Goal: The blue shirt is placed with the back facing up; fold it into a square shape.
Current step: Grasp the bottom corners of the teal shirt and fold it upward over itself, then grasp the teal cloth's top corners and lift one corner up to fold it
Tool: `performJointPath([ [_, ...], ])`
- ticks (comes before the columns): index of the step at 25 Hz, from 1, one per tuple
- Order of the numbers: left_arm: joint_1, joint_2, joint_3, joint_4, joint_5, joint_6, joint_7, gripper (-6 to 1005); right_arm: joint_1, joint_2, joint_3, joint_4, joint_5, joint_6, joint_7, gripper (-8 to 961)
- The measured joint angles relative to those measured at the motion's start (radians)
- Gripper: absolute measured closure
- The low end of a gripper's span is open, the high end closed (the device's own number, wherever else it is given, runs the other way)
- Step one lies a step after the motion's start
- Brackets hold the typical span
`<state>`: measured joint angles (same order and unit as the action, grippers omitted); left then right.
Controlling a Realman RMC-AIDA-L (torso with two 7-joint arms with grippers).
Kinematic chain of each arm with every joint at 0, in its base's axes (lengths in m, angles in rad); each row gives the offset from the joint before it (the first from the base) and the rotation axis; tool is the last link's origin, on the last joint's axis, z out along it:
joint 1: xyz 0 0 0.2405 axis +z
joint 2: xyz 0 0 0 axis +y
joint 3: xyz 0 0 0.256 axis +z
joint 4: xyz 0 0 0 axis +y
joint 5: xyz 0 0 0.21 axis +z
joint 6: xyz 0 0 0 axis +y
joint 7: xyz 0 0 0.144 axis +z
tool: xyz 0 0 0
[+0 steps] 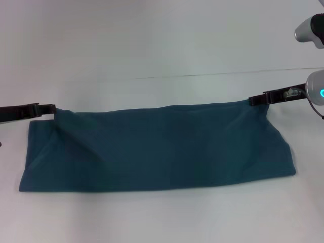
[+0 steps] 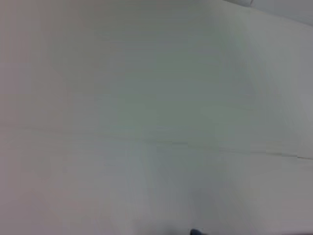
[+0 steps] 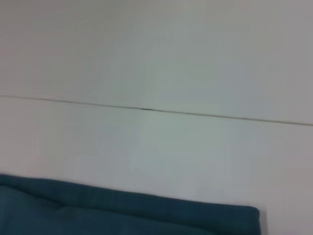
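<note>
The blue shirt (image 1: 157,149) lies on the white table as a long folded band running left to right in the head view. My left gripper (image 1: 50,110) is opening at its far left corner, and my right gripper (image 1: 253,99) is opening at its far right corner. Both corners are being let go, and the far edge runs between them. The near edge rests flat on the table. In the right wrist view a strip of the blue shirt (image 3: 122,210) shows along one edge. The left wrist view shows only a tiny dark speck of cloth (image 2: 195,232).
The white table (image 1: 162,45) stretches all around the shirt, with a thin dark seam (image 1: 228,73) running across it beyond the cloth. The same seam (image 3: 146,108) crosses the right wrist view. Part of the right arm's silver housing (image 1: 311,30) shows at the upper right.
</note>
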<state>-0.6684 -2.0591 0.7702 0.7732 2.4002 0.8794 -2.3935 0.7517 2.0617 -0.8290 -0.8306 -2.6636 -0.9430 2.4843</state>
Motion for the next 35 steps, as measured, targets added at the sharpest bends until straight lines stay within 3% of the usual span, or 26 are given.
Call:
performJointPath([
  [3, 0.0, 0.006, -0.005, 0.005, 0.001, 0.038, -0.006, 380, 0.0, 0.0, -0.011, -0.007, -0.001, -0.023, -0.002, 298],
  [6, 0.008, 0.023, -0.01, 0.069, 0.018, 0.193, -0.065, 296, 0.0, -0.002, -0.025, -0.017, -0.001, -0.042, -0.002, 187],
  [10, 0.05, 0.022, -0.012, 0.21, 0.08, 0.363, -0.2, 193, -0.002, -0.003, -0.052, -0.039, -0.001, -0.07, 0.0, 24],
  [13, 0.11, 0.004, -0.018, 0.366, 0.129, 0.479, -0.344, 130, -0.007, -0.003, -0.072, -0.066, -0.002, -0.094, 0.003, 26],
  [19, 0.162, 0.002, -0.041, 0.436, 0.14, 0.593, -0.478, 65, -0.01, 0.002, -0.085, -0.127, -0.031, -0.134, 0.007, 28],
  [27, 0.16, 0.013, -0.1, 0.4, 0.166, 0.687, -0.529, 66, 0.008, 0.023, -0.104, -0.141, -0.079, -0.14, 0.008, 29],
  [35, 0.135, 0.035, -0.112, 0.258, 0.168, 0.645, -0.535, 66, 0.006, 0.025, -0.114, -0.142, -0.084, -0.142, 0.01, 29],
])
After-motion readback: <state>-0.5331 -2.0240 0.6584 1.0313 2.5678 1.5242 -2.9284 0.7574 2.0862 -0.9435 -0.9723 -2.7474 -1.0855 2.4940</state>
